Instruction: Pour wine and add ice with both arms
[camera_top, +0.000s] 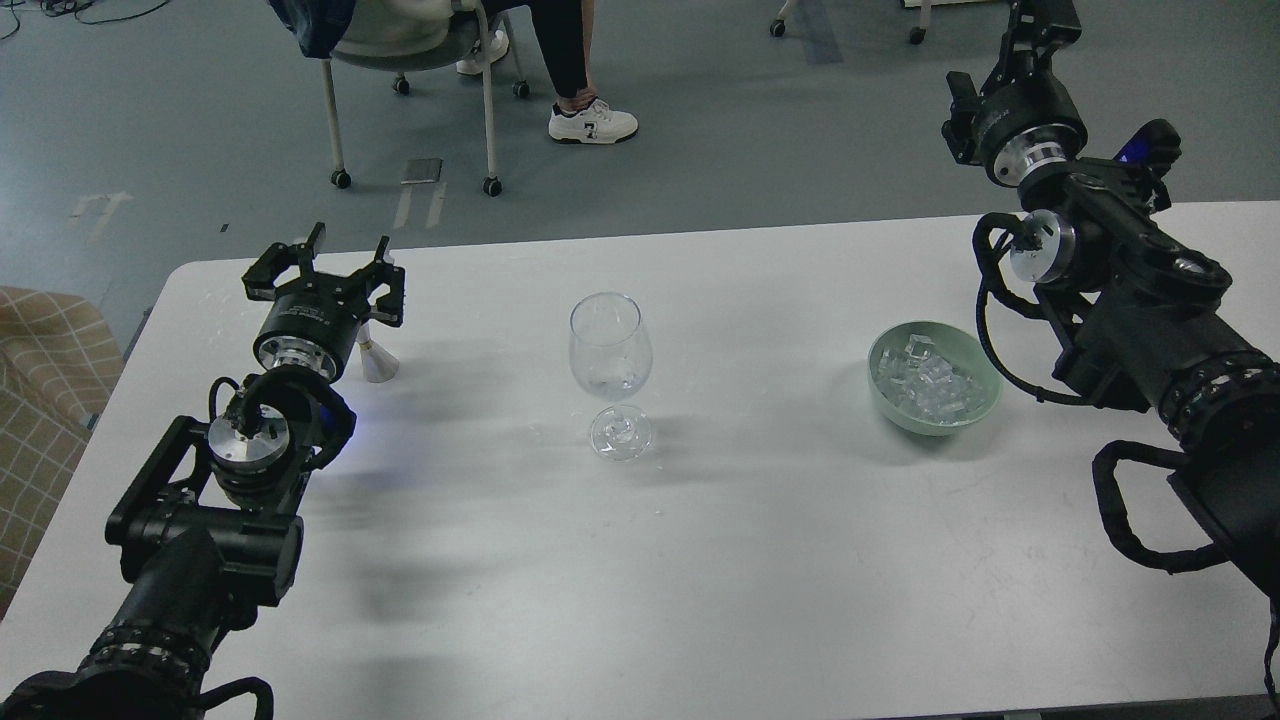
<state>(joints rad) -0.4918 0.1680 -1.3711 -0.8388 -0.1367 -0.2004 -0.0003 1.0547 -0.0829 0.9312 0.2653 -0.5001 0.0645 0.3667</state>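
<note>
White table (700, 560) fills the view. Wine glass (610, 370) stands at centre, any wine inside too faint to tell. Ice (925, 385) sits piled in a green bowl (885, 405) at three o'clock. Left gripper (325, 265), at nine o'clock, is spread open and empty near a small white vessel (377, 362); a clumsy move could tip it. Right gripper (1035, 25), at one o'clock: open and empty.

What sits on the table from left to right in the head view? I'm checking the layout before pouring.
Left gripper → small white cone-shaped object → wine glass → green bowl of ice → right arm.
</note>
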